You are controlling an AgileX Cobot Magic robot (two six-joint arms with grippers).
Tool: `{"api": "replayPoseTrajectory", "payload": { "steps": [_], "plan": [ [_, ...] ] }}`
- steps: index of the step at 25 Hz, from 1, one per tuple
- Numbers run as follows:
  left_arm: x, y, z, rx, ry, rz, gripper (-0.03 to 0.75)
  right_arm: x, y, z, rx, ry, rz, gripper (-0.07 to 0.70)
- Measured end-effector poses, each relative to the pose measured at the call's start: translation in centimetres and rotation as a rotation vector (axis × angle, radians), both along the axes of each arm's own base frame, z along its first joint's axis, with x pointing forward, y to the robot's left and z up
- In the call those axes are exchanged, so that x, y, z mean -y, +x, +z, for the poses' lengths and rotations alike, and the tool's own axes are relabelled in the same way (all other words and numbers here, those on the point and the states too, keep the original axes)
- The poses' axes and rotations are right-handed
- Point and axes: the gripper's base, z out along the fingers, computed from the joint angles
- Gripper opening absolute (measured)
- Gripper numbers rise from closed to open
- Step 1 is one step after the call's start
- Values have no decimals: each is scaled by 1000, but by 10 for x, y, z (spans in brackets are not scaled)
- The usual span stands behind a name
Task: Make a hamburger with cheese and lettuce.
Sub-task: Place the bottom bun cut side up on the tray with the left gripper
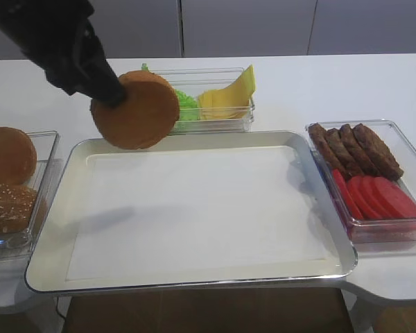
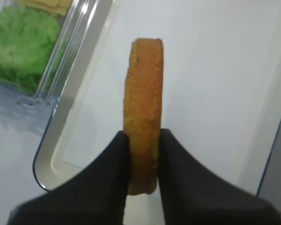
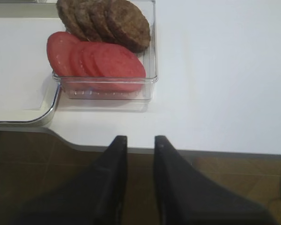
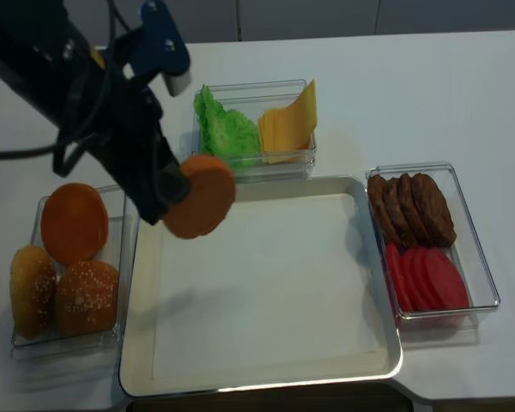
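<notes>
We seem to be at a food-prep test bench: a white tabletop (image 1: 333, 90) carries a metal tray (image 1: 55, 208) and clear ingredient bins (image 4: 489, 283).

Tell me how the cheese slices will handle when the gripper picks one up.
The cheese slices look thin and flat, so one will probably droop. They lean stacked in the clear container, so two may lift together. Smooth faces suggest some slipperiness.

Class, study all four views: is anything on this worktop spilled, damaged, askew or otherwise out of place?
Nothing stands out. The lettuce and cheese sit in their clear box, the patties and tomato slices in theirs, the spare buns in a third. The bun half hangs on edge over the tray only because the left gripper holds it.
</notes>
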Motion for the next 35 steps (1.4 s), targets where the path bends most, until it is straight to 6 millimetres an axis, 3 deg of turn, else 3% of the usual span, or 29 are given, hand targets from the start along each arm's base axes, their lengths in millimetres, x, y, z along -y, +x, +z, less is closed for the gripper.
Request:
{"api": "replayPoseTrajectory", "payload": {
  "steps": [12,20,26,35],
  "plan": [
    [52,29,-40,114,45,-175,134,0,0,0,0,0,0,170],
    [81,27,-60,206,216,-320,133,0,0,0,0,0,0,170],
    [90,26,-60,295,298,-339,132,0,0,0,0,0,0,170],
    [100,26,-74,271,324,-363,132,0,0,0,0,0,0,170]
  ]
}}
